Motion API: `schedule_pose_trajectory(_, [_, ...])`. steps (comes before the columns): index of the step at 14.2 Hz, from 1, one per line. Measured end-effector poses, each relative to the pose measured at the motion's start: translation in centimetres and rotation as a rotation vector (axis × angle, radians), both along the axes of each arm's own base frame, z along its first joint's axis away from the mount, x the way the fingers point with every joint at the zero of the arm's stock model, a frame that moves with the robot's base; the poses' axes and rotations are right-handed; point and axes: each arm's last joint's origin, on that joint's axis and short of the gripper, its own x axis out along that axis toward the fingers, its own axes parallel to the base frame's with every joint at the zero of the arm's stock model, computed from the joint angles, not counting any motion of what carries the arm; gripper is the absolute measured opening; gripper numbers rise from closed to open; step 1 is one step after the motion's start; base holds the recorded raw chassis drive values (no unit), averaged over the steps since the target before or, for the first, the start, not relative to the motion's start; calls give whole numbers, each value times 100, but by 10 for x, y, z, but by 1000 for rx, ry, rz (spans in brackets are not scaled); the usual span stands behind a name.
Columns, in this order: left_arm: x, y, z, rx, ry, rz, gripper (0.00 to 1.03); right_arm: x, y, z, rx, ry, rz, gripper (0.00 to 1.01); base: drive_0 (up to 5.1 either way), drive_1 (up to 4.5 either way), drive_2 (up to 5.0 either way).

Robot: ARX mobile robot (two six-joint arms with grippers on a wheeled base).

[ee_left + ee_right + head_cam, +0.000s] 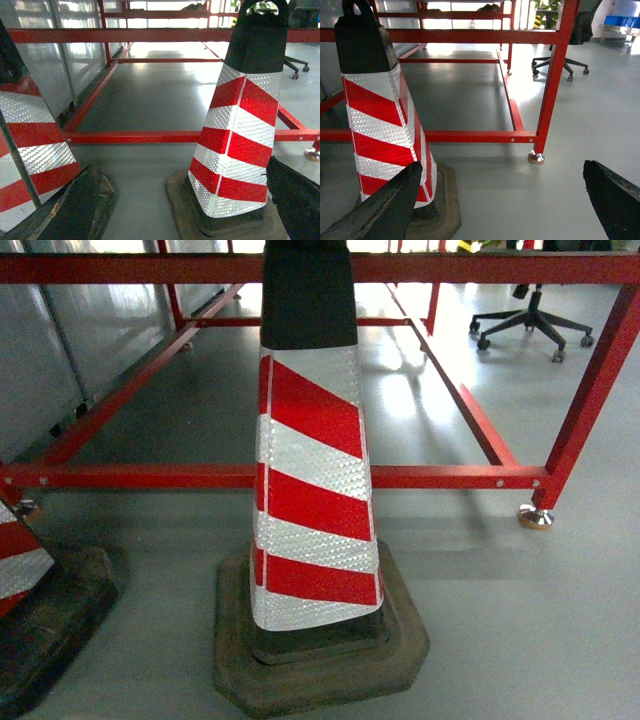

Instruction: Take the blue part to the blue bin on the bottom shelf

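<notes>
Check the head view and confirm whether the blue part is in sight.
No. Only two red-and-white striped cones, a red frame and an office chair on grey floor show.

Neither arm shows in the head view. The left gripper (185, 205) hangs low with its dark fingers (75, 210) spread wide at the bottom corners of its wrist view. The right gripper (500, 205) is likewise wide apart, nothing between its fingers (385, 210).

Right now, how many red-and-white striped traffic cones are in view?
2. One cone stands centre in the head view, before the red frame. A second cone is cut off at the left edge. Others may stand out of view.
</notes>
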Motion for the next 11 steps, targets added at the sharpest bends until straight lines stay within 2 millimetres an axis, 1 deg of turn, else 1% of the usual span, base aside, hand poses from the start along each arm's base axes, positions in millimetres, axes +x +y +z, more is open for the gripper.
schedule_pose_trajectory(11, [0, 0, 0, 0, -1, 0, 98, 0, 0, 0, 0, 0, 1, 98, 0, 0, 0])
